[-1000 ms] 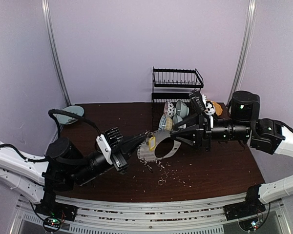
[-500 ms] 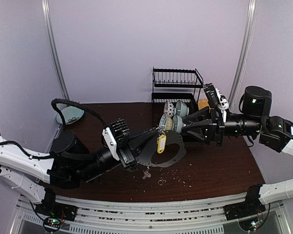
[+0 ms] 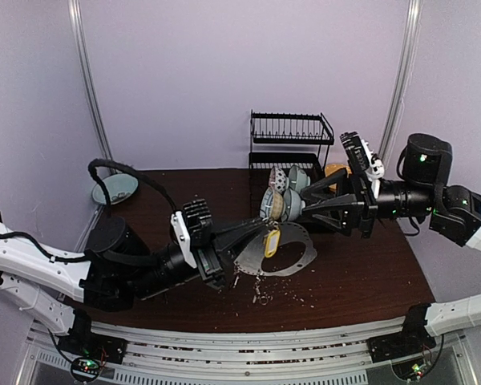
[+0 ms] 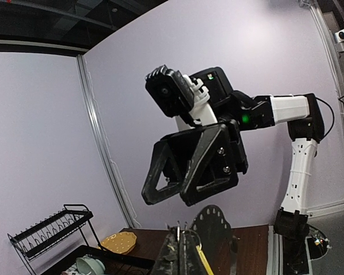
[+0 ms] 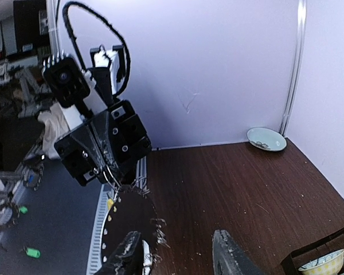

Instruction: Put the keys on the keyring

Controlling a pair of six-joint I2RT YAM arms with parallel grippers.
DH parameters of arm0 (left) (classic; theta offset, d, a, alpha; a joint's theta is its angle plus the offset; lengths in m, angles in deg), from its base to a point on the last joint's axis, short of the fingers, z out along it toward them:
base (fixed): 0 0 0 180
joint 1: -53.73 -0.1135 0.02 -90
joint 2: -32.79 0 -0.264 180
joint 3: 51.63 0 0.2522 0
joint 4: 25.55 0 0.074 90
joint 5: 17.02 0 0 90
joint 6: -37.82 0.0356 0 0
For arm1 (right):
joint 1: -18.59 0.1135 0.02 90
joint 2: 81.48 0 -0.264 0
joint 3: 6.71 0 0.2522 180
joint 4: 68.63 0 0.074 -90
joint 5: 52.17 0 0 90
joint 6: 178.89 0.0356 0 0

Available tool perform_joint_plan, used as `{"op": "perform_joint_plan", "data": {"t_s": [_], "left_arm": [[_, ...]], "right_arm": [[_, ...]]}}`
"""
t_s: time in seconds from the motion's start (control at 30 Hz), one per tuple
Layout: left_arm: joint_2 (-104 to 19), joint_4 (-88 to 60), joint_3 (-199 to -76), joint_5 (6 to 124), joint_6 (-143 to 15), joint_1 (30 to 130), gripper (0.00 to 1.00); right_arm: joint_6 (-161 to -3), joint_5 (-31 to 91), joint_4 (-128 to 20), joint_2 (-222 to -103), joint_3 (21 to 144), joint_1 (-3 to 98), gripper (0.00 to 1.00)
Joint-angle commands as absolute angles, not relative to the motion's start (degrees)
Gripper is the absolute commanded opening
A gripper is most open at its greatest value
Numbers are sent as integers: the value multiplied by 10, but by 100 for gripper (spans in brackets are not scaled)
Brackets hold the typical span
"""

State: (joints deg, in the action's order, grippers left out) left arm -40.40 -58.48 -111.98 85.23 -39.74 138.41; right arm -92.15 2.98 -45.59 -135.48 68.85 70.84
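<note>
My left gripper (image 3: 255, 233) is shut on the rim of the keyring (image 3: 287, 255), a wide grey hoop held in the air above the table. The yellow tag of the keys (image 3: 271, 243) hangs by the left fingertips, against the keyring. I cannot make out the silver key. In the left wrist view the shut fingers (image 4: 173, 258) pinch thin metal, with the tag (image 4: 204, 264) and the keyring (image 4: 215, 229) just beyond. My right gripper (image 3: 306, 207) is open and empty, just right of the keyring. In the right wrist view its left finger (image 5: 128, 259) is by the keyring's lower edge (image 5: 129, 220).
A black dish rack (image 3: 292, 135) stands at the back with bowls (image 3: 285, 197) in front of it. A teal plate (image 3: 115, 189) lies at the back left. A tiny loose ring and crumbs (image 3: 262, 297) lie on the table under the keyring.
My left gripper has moved right and up with the keyring and tag, and the keyring has turned flatter. My right gripper has drawn back up and to the right, away from it.
</note>
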Motion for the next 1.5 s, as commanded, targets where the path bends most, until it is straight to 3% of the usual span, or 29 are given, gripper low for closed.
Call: {"op": "perform_joint_plan", "data": {"t_s": [0.0,0.17,0.4,0.5,0.73,0.97,1.47], "left_arm": [[-406,-625,-1147,823,-412,1382,0],[-414,-603,-1154,839,-404,1382,0],[-431,-582,-1168,861,-394,1382,0],[-435,-574,-1173,867,-390,1382,0],[-446,-556,-1191,872,-377,1382,0],[-446,-539,-1198,875,-370,1382,0],[-451,-520,-1208,873,-364,1382,0]], "right_arm": [[-1052,-60,-350,-1387,764,706,44],[-1032,-46,-358,-1380,794,706,50],[-1031,-28,-296,-1415,845,720,37],[-1063,-21,-256,-1427,862,727,37],[-1102,-3,-181,-1464,889,746,43],[-1106,14,-172,-1470,887,764,27],[-1071,18,-233,-1462,850,769,19]]}}
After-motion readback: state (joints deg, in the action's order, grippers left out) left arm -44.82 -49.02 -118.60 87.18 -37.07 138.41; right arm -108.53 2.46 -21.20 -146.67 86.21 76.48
